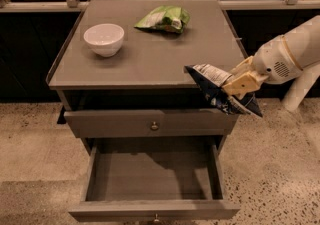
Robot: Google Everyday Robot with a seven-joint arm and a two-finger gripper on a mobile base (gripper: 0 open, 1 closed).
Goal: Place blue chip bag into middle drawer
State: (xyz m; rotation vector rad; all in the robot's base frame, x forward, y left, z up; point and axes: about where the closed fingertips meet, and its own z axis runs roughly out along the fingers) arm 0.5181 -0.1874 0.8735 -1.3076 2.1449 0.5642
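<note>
My gripper (pixel 235 88) is shut on the blue chip bag (pixel 214 85), a dark blue and white foil bag with a white label patch. It holds the bag in the air past the front right corner of the grey cabinet top (pixel 145 59). The bag hangs tilted, in front of the shut upper drawer front (pixel 150 123). The middle drawer (pixel 152 174) is pulled open below, with a bare flat grey floor and a small knob at its front edge. The bag is above and to the right of the open drawer.
A white bowl (pixel 104 38) stands at the left of the cabinet top. A green and white snack bag (pixel 162 19) lies at the back middle. My white arm (pixel 295 51) reaches in from the right. Speckled floor surrounds the cabinet; a white post (pixel 300 91) stands at right.
</note>
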